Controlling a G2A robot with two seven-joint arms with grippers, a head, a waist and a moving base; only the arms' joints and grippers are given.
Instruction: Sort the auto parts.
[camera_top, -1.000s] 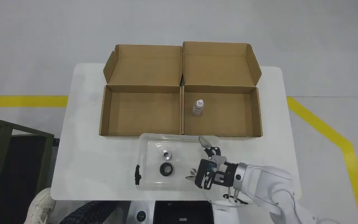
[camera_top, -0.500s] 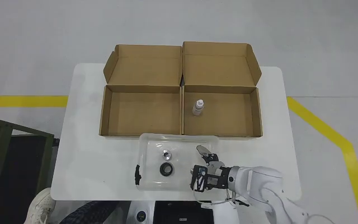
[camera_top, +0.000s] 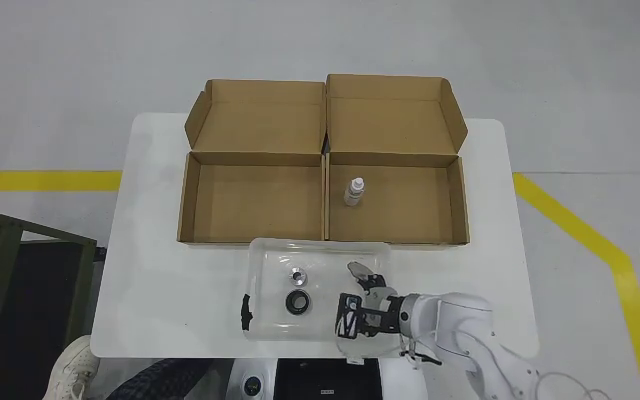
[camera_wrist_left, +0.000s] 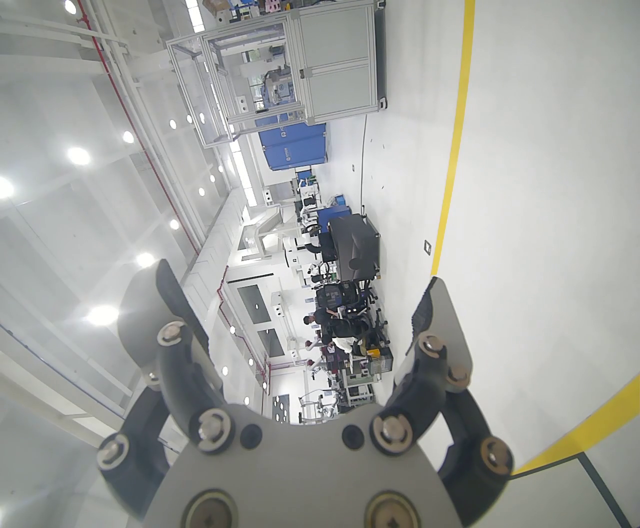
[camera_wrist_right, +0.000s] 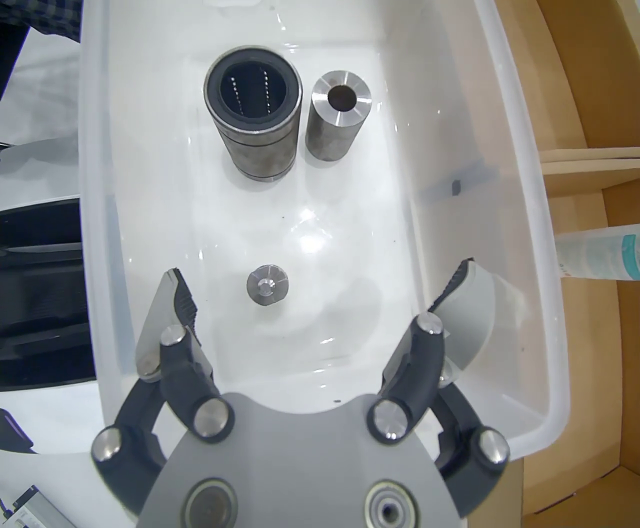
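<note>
**Here, the right tool is spread wide inside the parts bin**

Look at your right wrist view first. The right tool (camera_wrist_right: 320, 275) is inside the clear plastic bin (camera_wrist_right: 525, 165) with its fingers wide apart and nothing between the pads. A small metal stud (camera_wrist_right: 268, 284) stands on the bin floor between the two fingers, nearer one of them and touching neither.

Farther along the bin floor you have two upright cylinders just beside each other. One is the large linear bearing (camera_wrist_right: 255, 130) with a black inner ring, and the other is the slimmer steel sleeve (camera_wrist_right: 336, 117) with a plain bore. Both are well clear of the fingers.

From the top view, the bin (camera_top: 262, 262) sits on the white surface (camera_top: 150, 260) at its near edge, just in front of two open cardboard boxes set side by side. The bearing (camera_top: 297, 302) and the sleeve (camera_top: 296, 274) are in the bin's left half, and the right tool (camera_top: 350, 293) is in its right half.

The left box (camera_top: 252, 200) holds nothing you can see. The right box (camera_top: 398, 200) holds a small white bottle (camera_top: 354, 190) near the wall shared with the left box.

Your left tool (camera_wrist_left: 297, 280) is also spread apart, gripping nothing, and points out at the room's floor and ceiling.
</note>
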